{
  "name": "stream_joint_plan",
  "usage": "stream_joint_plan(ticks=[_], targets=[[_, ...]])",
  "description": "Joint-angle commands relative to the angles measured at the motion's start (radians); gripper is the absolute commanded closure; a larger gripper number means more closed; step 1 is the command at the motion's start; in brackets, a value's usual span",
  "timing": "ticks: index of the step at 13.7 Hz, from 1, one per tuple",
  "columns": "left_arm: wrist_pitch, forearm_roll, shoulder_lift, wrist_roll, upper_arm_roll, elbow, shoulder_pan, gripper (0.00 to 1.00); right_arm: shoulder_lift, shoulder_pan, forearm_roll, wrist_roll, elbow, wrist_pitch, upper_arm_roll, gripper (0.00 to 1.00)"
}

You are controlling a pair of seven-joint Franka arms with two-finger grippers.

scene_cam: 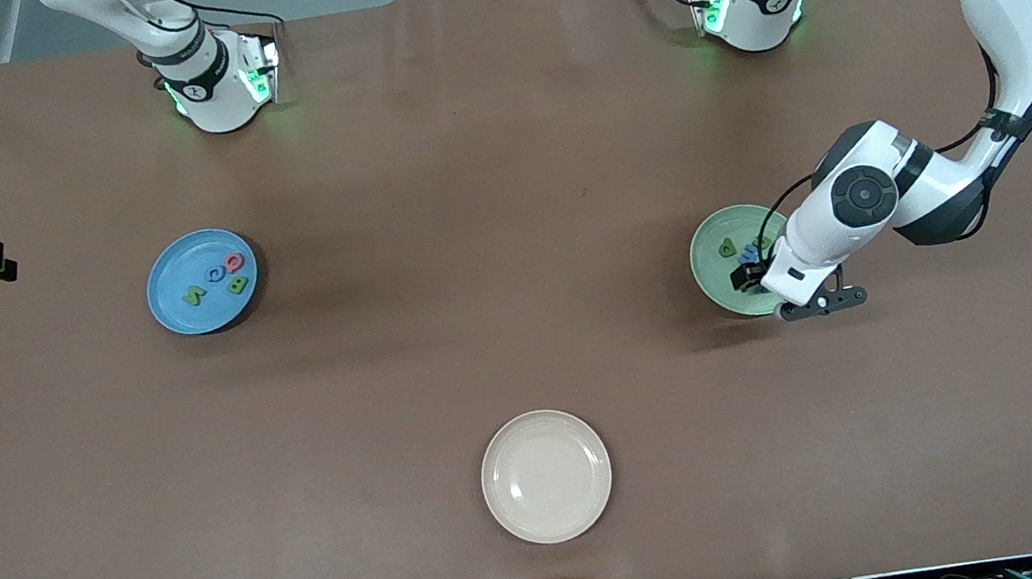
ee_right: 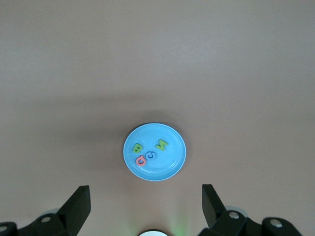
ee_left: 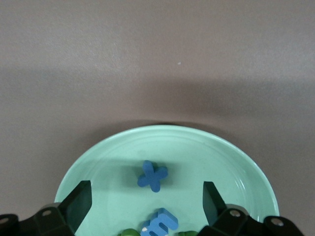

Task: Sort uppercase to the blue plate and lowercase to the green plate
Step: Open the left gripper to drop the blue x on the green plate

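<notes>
Cream plate (scene_cam: 546,476): 0 | blue plate (scene_cam: 203,281): 4 uppercase (scene_cam: 222,276) | green plate (ee_left: 167,142): maybe 4 lowercase (ee_left: 152,175) | left tool (ee_left: 147,199), right tool (ee_right: 146,204): wide open, empty

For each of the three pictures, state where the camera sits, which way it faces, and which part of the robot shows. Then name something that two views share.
Front view: high across the table, facing both bases; shows the left arm, its left gripper over the green plate.
Left wrist view: on the left wrist, looking down at the green plate and blue x between its open fingers.
Right wrist view: on the right wrist, high over the blue plate; right gripper open.
Shared: the blue plate shows in front and right wrist views.
</notes>
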Motion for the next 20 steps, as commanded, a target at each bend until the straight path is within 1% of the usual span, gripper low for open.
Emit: stream_joint_plan(ticks=[1, 2, 3, 5, 10, 12, 14, 15, 17, 18, 20], targets=[[-0.002, -0.009, -0.025, 0.015, 0.001, 0.012, -0.005, 0.01, -0.016, -0.052, 0.011, 0.008, 0.002, -0.005, 0.056, 0.0], [-0.001, -0.05, -0.033, 0.043, 0.002, 0.013, -0.006, 0.01, -0.016, -0.049, 0.01, 0.008, 0.002, -0.005, 0.056, 0.0], [0.006, -0.124, -0.065, 0.11, 0.007, 0.012, -0.007, 0.01, -0.017, -0.042, 0.01, 0.01, 0.002, -0.005, 0.056, 0.0], [0.016, -0.295, -0.152, 0.274, 0.043, 0.01, -0.017, 0.01, -0.031, -0.03, 0.01, 0.008, -0.004, -0.005, 0.054, 0.0], [0.038, -0.676, -0.35, 0.619, 0.223, -0.008, -0.138, 0.01, -0.048, -0.011, 0.01, 0.01, -0.011, -0.016, 0.048, 0.0], [0.035, -0.8, -0.412, 0.739, 0.287, -0.021, -0.18, 0.01, -0.059, -0.01, 0.01, 0.01, -0.014, -0.017, 0.045, 0.0], [0.023, -0.873, -0.458, 0.833, 0.323, -0.033, -0.195, 0.01, -0.103, -0.01, 0.011, 0.011, -0.076, 0.005, 0.033, 0.0], [0.015, -0.888, -0.479, 0.885, 0.339, -0.041, -0.197, 0.01, -0.125, -0.005, 0.011, 0.01, -0.098, 0.012, 0.03, 0.0], [-0.02, -0.894, -0.516, 0.925, 0.361, -0.047, -0.195, 0.01, -0.158, 0.004, 0.011, 0.011, -0.138, 0.015, 0.028, 0.0], [-0.033, -0.894, -0.535, 0.928, 0.384, -0.047, -0.195, 0.01, -0.165, 0.009, 0.011, 0.01, -0.141, 0.013, 0.028, 0.0], [-0.077, -0.893, -0.584, 0.933, 0.392, -0.041, -0.183, 0.01, -0.177, 0.006, 0.011, 0.01, -0.143, 0.004, 0.03, 0.0]])
